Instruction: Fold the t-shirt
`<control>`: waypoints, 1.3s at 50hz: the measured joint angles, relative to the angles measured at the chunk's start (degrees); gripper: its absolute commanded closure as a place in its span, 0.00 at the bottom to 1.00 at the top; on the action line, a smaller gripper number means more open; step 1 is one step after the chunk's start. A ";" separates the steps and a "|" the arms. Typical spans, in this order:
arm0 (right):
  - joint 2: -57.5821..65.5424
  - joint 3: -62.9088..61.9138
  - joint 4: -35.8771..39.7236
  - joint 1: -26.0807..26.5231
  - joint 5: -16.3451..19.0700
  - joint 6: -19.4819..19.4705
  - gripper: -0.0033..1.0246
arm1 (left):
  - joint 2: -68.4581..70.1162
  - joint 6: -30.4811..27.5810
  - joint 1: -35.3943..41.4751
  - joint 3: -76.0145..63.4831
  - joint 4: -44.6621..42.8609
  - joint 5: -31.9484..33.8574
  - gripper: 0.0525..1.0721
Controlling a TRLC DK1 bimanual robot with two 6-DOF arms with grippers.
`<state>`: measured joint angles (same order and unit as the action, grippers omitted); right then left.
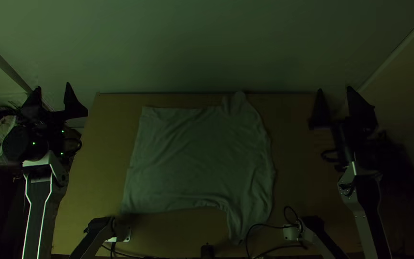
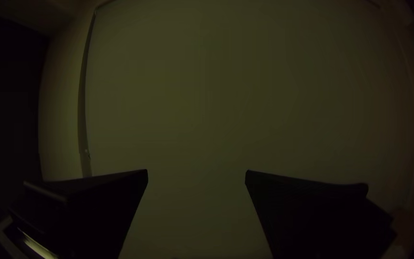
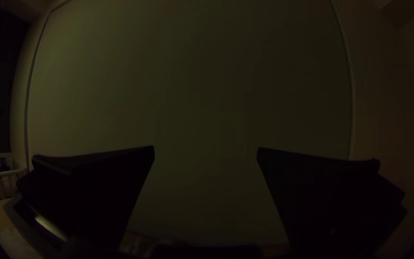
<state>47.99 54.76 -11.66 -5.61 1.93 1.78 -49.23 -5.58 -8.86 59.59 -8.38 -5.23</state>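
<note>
The wooden table (image 1: 303, 182) supports the t-shirt (image 1: 197, 158), spread mid-surface, creased. Left gripper (image 1: 52, 88) and right gripper (image 1: 334, 90): fingers wide apart, nothing grasped. A cable (image 1: 269, 225) adjoins the shirt's near edge.

Left pincer (image 1: 53, 88) and right pincer (image 1: 334, 91), each raised with its fingers spread wide apart.

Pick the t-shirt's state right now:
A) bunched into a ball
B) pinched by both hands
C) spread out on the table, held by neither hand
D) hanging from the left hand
C: the t-shirt lies spread on the table with some wrinkles, while the left hand and right hand are open, off to either side of it.
</note>
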 measured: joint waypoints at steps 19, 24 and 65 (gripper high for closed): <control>15.30 9.88 0.31 -1.86 0.00 -0.24 0.04 | -16.98 0.20 3.98 13.60 9.86 -1.33 0.04; 19.61 14.01 3.74 -2.36 -0.02 -1.33 0.04 | -22.12 1.20 4.59 18.27 12.70 -1.49 0.04; 53.75 38.86 28.39 -5.29 -0.68 -15.37 0.04 | -55.08 8.61 5.66 42.49 31.19 0.24 0.04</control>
<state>101.73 93.62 16.73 -10.90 1.26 -13.58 -104.31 3.03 -3.20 102.08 22.81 -4.99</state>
